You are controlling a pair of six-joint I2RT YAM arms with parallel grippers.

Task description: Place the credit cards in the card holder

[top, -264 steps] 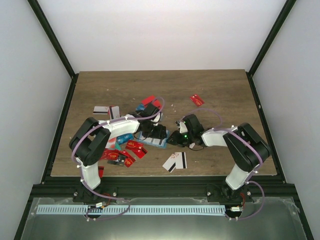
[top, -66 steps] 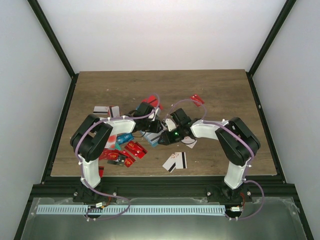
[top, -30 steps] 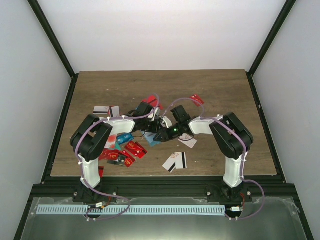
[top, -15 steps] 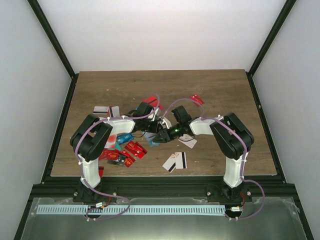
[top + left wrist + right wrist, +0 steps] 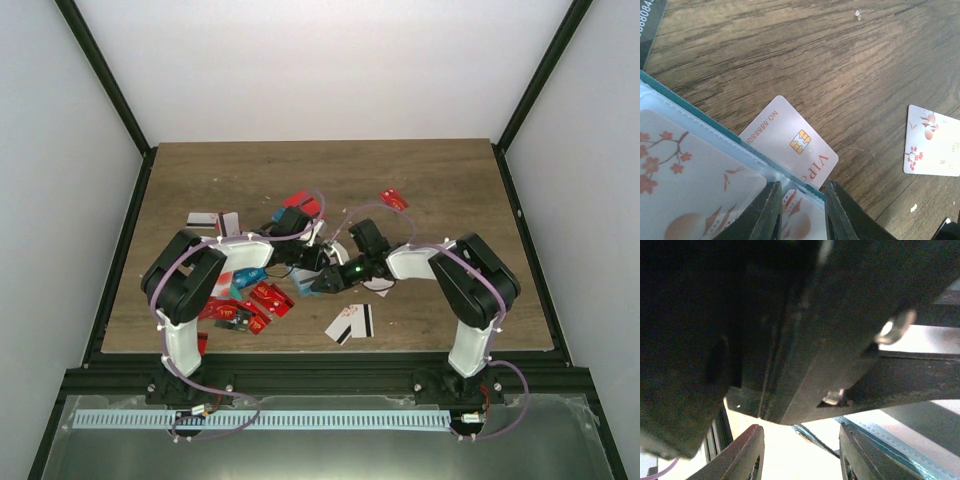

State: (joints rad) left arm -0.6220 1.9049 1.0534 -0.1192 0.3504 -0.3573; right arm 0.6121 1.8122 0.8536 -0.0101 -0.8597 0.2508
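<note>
**Two arms crowding the card holder at mid-table**

The wooden table is showing bare boards across the whole upper band of the top view and down its right side, out to the black frame. The credit cards are lying scattered left of centre. Two white cards are sitting together at lower centre, and a lone red card is lying up and right of the grippers.

The left arm is bending in from the lower left with its forearm stretched low toward the centre. The right arm is folding in from the lower right. The left gripper and right gripper are ending up just beside each other.

In the left wrist view, the left gripper is clenching the teal edge of the card holder, which is filling the lower left of that frame with cards in its clear pockets. A chip card is poking out from under it, and a blossom card is lying apart at the right edge.

A dark body is blocking most of the right wrist view. The right gripper's fingers are standing apart, and I cannot tell whether they are gripping anything.
</note>
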